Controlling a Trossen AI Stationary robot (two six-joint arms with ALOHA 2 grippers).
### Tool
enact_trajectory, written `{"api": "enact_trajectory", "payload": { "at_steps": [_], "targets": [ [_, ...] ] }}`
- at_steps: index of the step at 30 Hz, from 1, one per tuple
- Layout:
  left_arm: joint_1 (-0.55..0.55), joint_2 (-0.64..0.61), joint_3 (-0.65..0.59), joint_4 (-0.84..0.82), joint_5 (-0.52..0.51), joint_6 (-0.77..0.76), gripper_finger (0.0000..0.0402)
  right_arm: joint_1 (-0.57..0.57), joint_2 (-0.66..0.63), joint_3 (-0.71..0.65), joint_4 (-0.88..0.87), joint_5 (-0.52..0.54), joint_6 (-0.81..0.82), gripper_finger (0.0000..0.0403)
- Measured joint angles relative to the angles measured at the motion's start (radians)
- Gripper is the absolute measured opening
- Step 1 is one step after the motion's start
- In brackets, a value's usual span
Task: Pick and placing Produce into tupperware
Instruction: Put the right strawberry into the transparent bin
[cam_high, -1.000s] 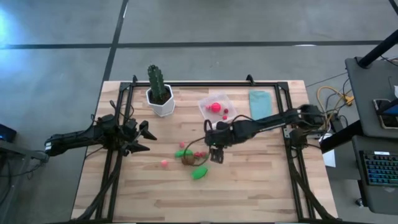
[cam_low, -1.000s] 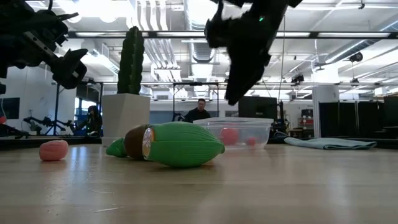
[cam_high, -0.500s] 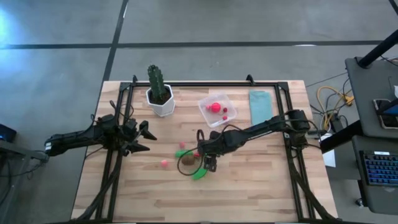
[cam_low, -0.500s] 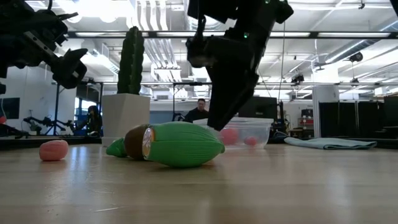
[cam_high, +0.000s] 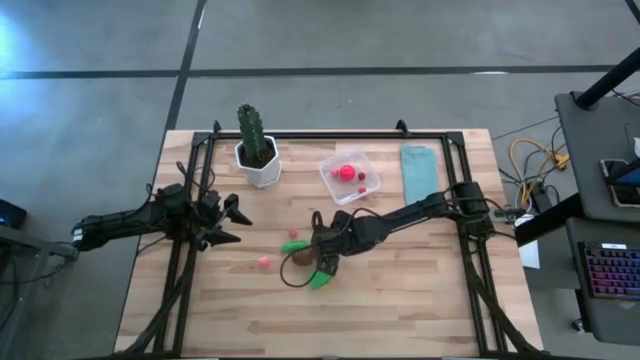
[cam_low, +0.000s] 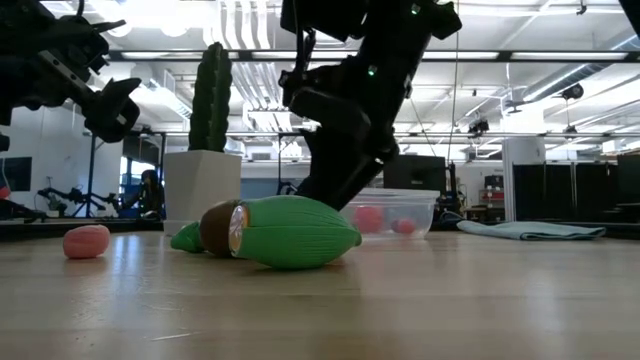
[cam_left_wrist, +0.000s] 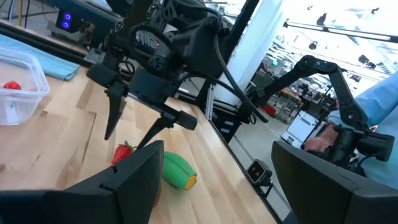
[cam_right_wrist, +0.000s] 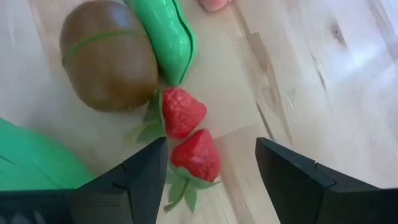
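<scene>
Right gripper, high view: right gripper (cam_high: 326, 250) sits low at the table's centre, over a huddle of toy produce; fingers hard to read from above.
Left gripper, high view: left gripper (cam_high: 236, 222) waits at 9 o'clock of the huddle, well apart, prongs spread.
Produce, high view: brown kiwi (cam_high: 301, 257), green pieces (cam_high: 320, 279) and (cam_high: 293, 245) around it; pink piece (cam_high: 264, 263) lies alone at 9 o'clock of the kiwi.
Tupperware, high view: clear tupperware (cam_high: 368, 165) stands at 1 o'clock of the right gripper, red and pink pieces (cam_high: 347, 172) inside; blue cloth (cam_high: 419, 166) just beside it at 3 o'clock; cactus pot (cam_high: 259, 162) at its 9 o'clock.
Low view: right arm comes down behind the big green piece (cam_low: 290, 232), which touches the kiwi (cam_low: 222, 228); pink piece (cam_low: 86, 241) lies apart; tupperware (cam_low: 393, 212) behind.
Left wrist view: right gripper (cam_left_wrist: 133, 129) shows its two fingers parted, tips just above a strawberry (cam_left_wrist: 123, 152); green piece (cam_left_wrist: 178, 172) near it.
Right wrist view: fingers (cam_right_wrist: 300, 176) spread wide, holding nothing; two strawberries (cam_right_wrist: 198, 155) and (cam_right_wrist: 182, 112) lie between them, touching; kiwi (cam_right_wrist: 109, 56) and green piece (cam_right_wrist: 165, 33) just beyond.
</scene>
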Motion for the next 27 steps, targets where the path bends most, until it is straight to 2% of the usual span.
{"api": "enact_trajectory", "payload": {
  "at_steps": [27],
  "targets": [
    [0.0, 0.0, 0.0, 0.0, 0.0, 0.0, 0.0283, 0.003, 0.034, -0.016, -0.007, 0.006, -0.105, 0.0235]
  ]
}}
